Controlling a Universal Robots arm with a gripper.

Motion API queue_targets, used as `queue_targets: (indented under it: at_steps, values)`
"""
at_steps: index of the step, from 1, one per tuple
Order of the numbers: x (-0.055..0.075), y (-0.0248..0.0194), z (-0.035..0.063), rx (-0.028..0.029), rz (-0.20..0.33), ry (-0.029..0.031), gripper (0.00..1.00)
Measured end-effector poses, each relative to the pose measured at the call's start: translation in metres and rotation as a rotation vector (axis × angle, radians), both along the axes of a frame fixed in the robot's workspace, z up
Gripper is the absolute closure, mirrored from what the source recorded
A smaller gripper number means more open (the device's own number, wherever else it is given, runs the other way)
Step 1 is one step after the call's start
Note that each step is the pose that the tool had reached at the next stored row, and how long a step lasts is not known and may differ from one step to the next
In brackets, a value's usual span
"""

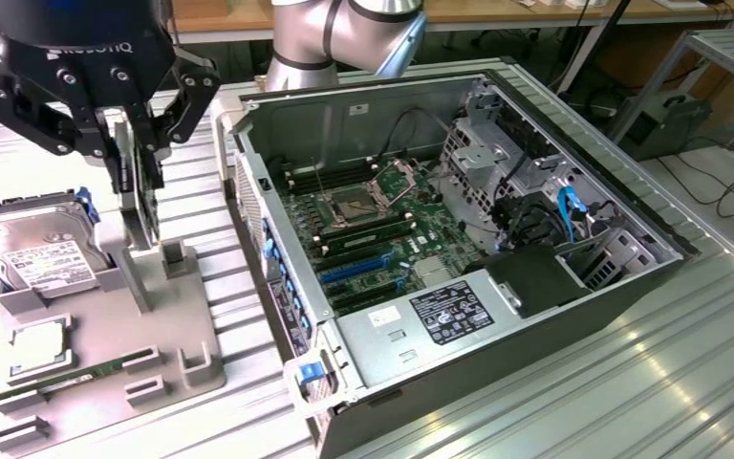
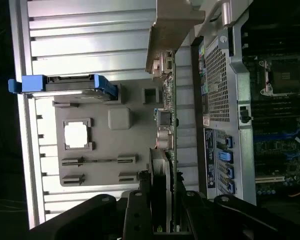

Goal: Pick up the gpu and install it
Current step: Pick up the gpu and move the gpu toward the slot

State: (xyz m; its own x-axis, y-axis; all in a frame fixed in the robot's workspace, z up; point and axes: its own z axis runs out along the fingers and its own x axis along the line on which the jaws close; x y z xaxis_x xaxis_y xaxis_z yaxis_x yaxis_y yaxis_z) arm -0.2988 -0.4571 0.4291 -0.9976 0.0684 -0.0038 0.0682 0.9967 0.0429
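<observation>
Gpu card (image 1: 138, 206), thin, flat and black-faced with a green circuit-board edge, stands on edge between the jaws. Its lower end hangs free above the grey moulded parts holder (image 1: 195, 330) directly beneath them. The jaws straddle both its faces closely, and are clenched on it. By my reading the pick-up is done, as the card is lifted out. Installing is all left: the open metal computer case (image 1: 341, 120) lies off to one side of the jaws, its blue expansion slots (image 1: 355, 273) unfilled.
</observation>
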Motion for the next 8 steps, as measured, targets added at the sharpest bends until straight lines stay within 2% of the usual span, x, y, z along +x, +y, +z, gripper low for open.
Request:
queue_targets:
  at_steps: [5, 6, 8]
  values:
    - [0.000, 0.0000, 0.0030, 0.0000, 0.030, 0.0007, 0.72]
    - [0.000, 0.0000, 0.0051, 0.0000, 0.031, 0.0008, 0.72]
    - [0.000, 0.0000, 0.0156, 0.0000, 0.032, 0.0007, 0.72]
